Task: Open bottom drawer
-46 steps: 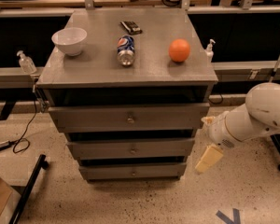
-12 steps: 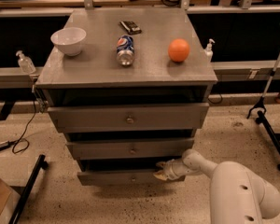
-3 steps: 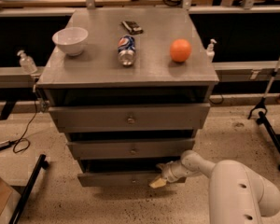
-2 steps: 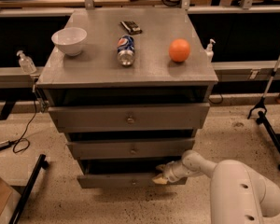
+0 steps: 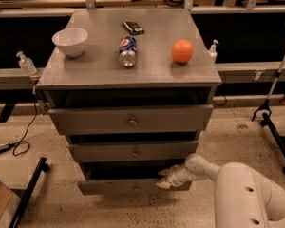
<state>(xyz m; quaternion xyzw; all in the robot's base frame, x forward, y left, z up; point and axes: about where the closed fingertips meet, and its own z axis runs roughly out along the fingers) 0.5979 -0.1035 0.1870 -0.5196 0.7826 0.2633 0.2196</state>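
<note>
A grey cabinet has three drawers. The bottom drawer (image 5: 114, 186) is the lowest, with a thin grey front, and stands pulled out a little, with a dark gap above it. Its knob is visible. My white arm reaches in from the lower right. The gripper (image 5: 165, 178) is at the top right part of the bottom drawer's front, against its upper edge.
The cabinet top (image 5: 99, 65) bears a white bowl (image 5: 70, 41), a lying can (image 5: 128, 50), an orange (image 5: 182, 51) and a small dark object (image 5: 133, 27). Sanitiser bottles (image 5: 25, 63) hang at both sides. A black stand leg (image 5: 275, 127) is at the right, a cable at the left.
Since the earliest frame the arm has come in from the right to the bottom drawer, which has slid out a little. In the last second the gripper stays at the drawer's front.
</note>
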